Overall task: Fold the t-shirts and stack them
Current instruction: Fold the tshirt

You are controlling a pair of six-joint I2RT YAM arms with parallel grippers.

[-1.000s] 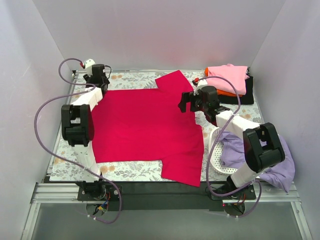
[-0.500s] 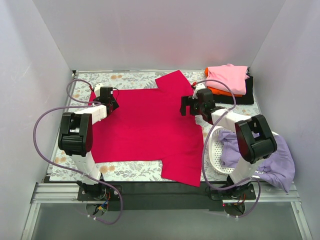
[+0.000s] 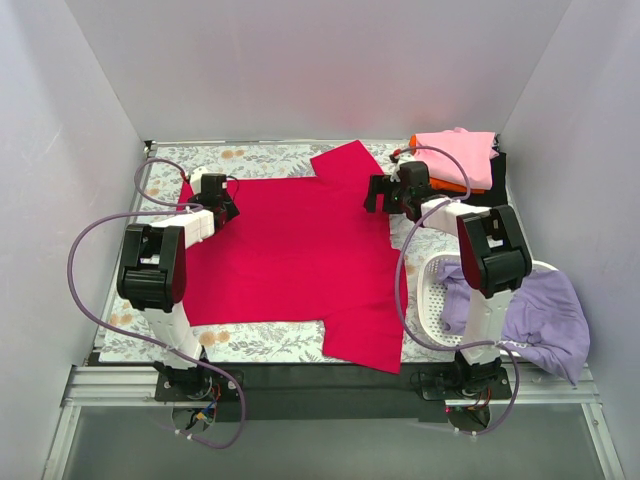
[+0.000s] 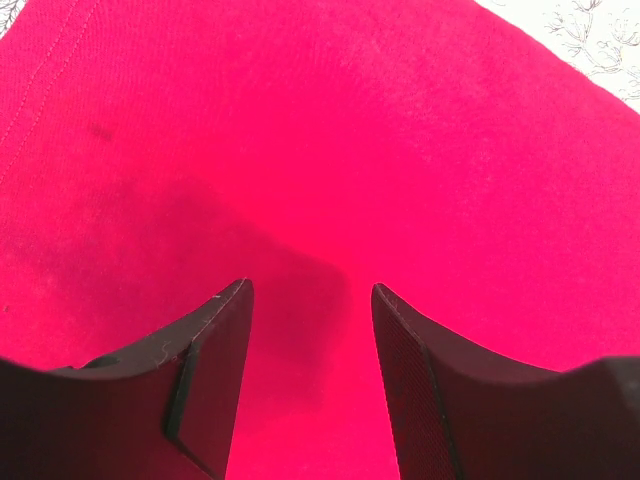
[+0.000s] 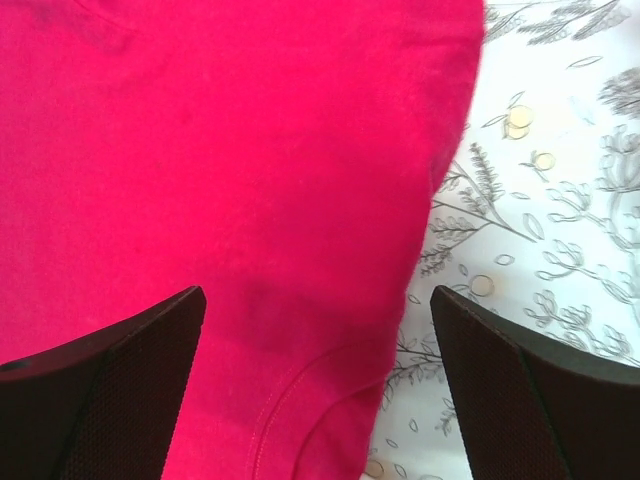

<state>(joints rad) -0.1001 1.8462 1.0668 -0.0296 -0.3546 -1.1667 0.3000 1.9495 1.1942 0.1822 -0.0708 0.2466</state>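
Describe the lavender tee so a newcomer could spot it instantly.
At the near right corner of the table sits a white basket. The lavender tee spills crumpled out of it, the only shirt neither spread flat nor stacked.

Spread tee (image 3: pixel 290 255) centre; folded stack (image 3: pixel 458 155) far right; basket (image 3: pixel 428 292) near right, loose tee (image 3: pixel 545 320) apparently inside

White mesh basket (image 3: pixel 428 300) at the right of a floral-patterned table cover (image 3: pixel 262 342), pale walls (image 3: pixel 300 70) around
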